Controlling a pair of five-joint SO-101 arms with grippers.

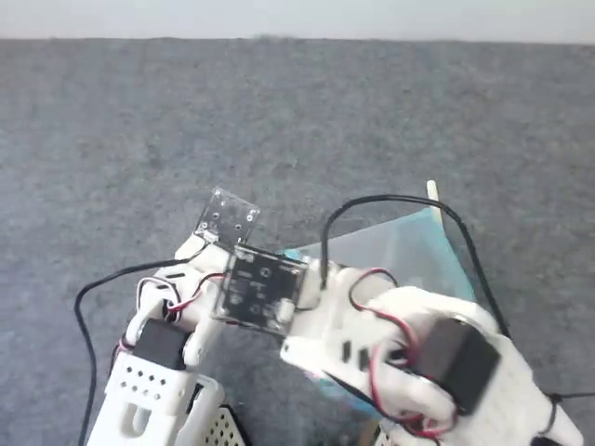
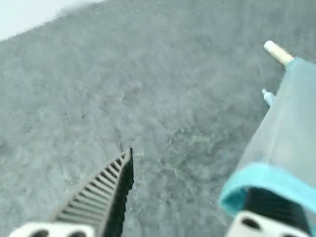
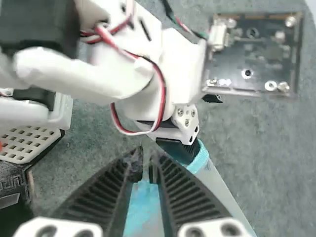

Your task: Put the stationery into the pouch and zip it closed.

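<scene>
While the grey bench point(image 1: 279, 111) spreads around it, the clear, teal-edged pouch point(image 1: 409, 251) lies beneath both my arms. My right wrist view gives my right gripper point(image 3: 145, 160) nearly closed, pinching the pouch's teal band. My left wrist view gives my left gripper point(image 2: 190, 177) spread wide, one finger at the pouch's corner, and a pale stick point(image 2: 277, 52) poking from behind the pouch's far end.

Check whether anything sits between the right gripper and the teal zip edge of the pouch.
Nothing visible does. The right gripper is shut on the teal zip edge of the clear plastic pouch. Just beyond it, one black finger of the left gripper rests on that same edge.
</scene>
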